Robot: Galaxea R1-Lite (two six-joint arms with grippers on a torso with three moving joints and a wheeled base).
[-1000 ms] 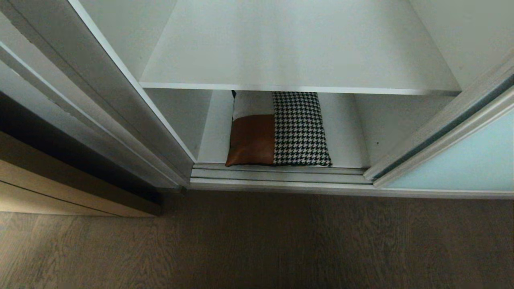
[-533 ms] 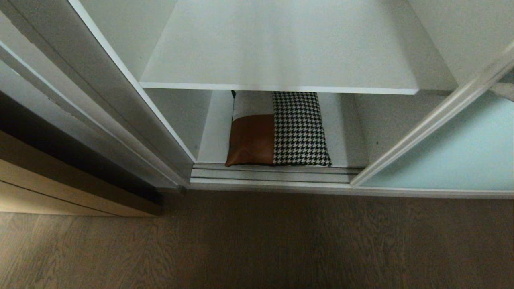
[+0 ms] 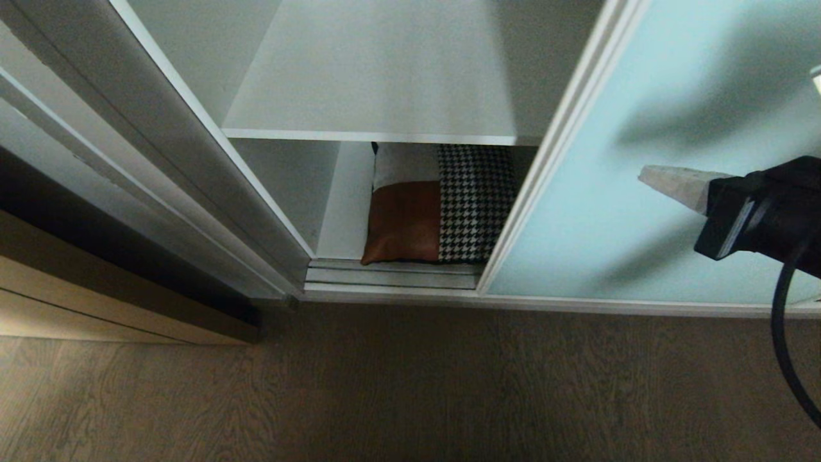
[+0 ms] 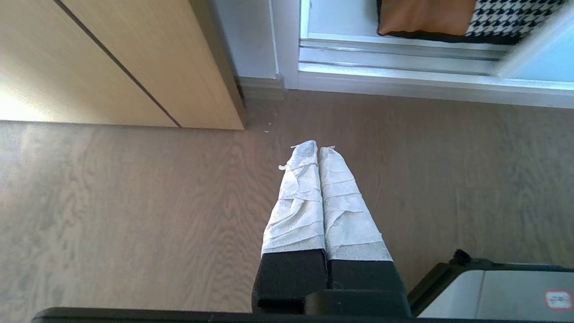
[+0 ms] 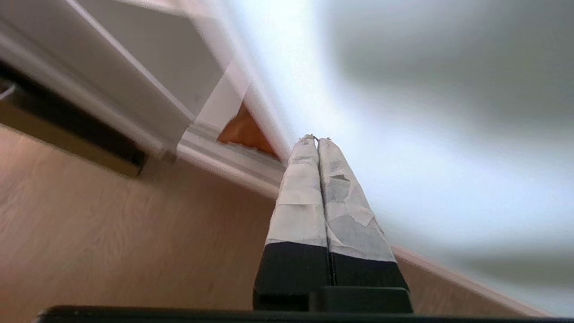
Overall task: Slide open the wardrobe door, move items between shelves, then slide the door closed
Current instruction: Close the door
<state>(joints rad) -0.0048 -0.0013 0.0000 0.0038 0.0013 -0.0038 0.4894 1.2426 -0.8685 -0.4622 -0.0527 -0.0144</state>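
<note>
Frosted sliding wardrobe door (image 3: 641,212) covers the opening's right half in the head view, with the right gripper (image 3: 644,176), jaws pressed together, at 3 o'clock before the glass. Behind it, at 12 o'clock, a patchwork cushion (image 3: 436,218) lies under a white shelf (image 3: 372,96). Only the left wrist view shows the left gripper (image 4: 312,146), closed above the wooden floor (image 4: 134,202).

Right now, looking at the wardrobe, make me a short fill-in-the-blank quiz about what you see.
1. The sliding wardrobe door covers the ____ side of the opening in the head view.
2. The patchwork cushion lies ____ the white shelf.
3. The right gripper, in front of the door's glass, has its fingers ____.
4. The left gripper hangs over the wooden ____.

Missing words: right; below; shut; floor
</note>
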